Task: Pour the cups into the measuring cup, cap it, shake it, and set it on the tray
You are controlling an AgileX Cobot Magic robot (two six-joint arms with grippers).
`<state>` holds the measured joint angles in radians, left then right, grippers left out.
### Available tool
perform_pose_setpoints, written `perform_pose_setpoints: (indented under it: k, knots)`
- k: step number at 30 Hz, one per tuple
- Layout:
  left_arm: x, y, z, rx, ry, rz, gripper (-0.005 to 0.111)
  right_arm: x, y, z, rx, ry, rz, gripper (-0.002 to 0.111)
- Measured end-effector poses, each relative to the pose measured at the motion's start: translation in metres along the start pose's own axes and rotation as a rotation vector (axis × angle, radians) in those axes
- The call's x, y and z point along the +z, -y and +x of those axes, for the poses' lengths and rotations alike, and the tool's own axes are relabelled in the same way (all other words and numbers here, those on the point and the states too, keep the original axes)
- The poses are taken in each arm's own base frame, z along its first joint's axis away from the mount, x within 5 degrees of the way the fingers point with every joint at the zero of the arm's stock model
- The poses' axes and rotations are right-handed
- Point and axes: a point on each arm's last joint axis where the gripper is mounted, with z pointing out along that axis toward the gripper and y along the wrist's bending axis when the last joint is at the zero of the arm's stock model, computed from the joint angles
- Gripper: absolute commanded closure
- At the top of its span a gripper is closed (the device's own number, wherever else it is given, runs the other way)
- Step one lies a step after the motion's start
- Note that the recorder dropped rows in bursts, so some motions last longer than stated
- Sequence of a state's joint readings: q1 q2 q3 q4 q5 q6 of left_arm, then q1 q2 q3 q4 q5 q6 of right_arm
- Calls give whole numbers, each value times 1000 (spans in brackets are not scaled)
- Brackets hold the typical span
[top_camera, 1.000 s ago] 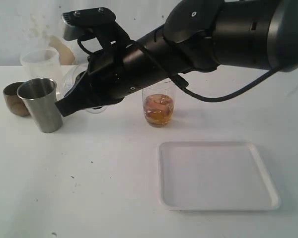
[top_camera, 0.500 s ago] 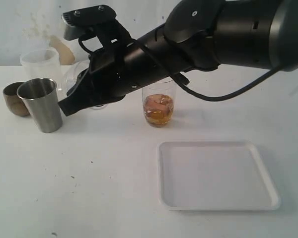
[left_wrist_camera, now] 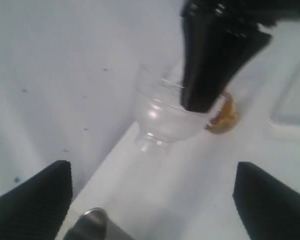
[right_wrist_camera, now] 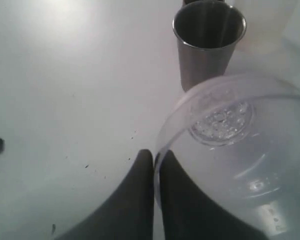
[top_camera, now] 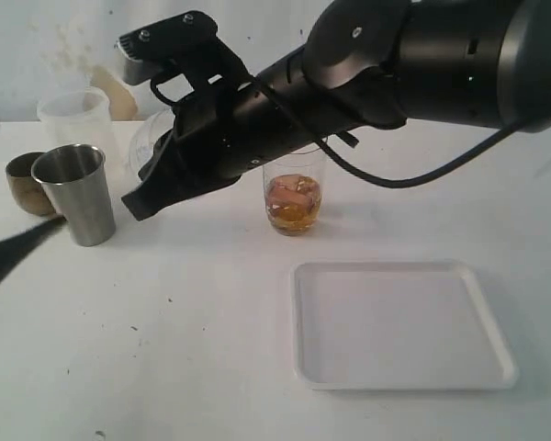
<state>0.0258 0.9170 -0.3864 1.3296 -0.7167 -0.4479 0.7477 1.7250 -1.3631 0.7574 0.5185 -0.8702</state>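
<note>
Right wrist view shows the right gripper (right_wrist_camera: 155, 160) pinched shut on the thin rim of the clear measuring cup (right_wrist_camera: 230, 160), a hold that, I judge, leaves its mouth free for pouring the cups in. A drinking glass stands with amber liquid near the tray (top_camera: 404, 322), not on it. Opened wide and empty, the left gripper (left_wrist_camera: 150, 172) hangs by the steel tumbler (top_camera: 73, 193) and wooden cup (top_camera: 23, 184).
</note>
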Motion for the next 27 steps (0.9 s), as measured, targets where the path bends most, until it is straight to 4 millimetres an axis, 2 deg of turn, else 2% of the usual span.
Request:
perform_pose_setpoints:
  k: [5, 11, 15, 20, 24, 27]
  knots:
    - [24, 14, 14, 153, -16, 148, 24, 0, -3, 2, 14, -21, -31, 108]
    - [45, 12, 26, 233, -33, 194, 24, 0, -7, 5, 27, -51, -77, 108]
    - [54, 9, 28, 226, -14, 190, 24, 0, -8, 5, 32, -55, -86, 108]
    - [62, 7, 34, 199, -27, 202, 36, -1, -9, 4, 58, -45, -98, 108]
    - [68, 10, 42, 173, -34, 230, 35, -1, -10, 3, 77, -37, -113, 108]
    - [73, 7, 39, 155, 9, 225, 35, -1, -12, 3, 90, -36, -130, 108]
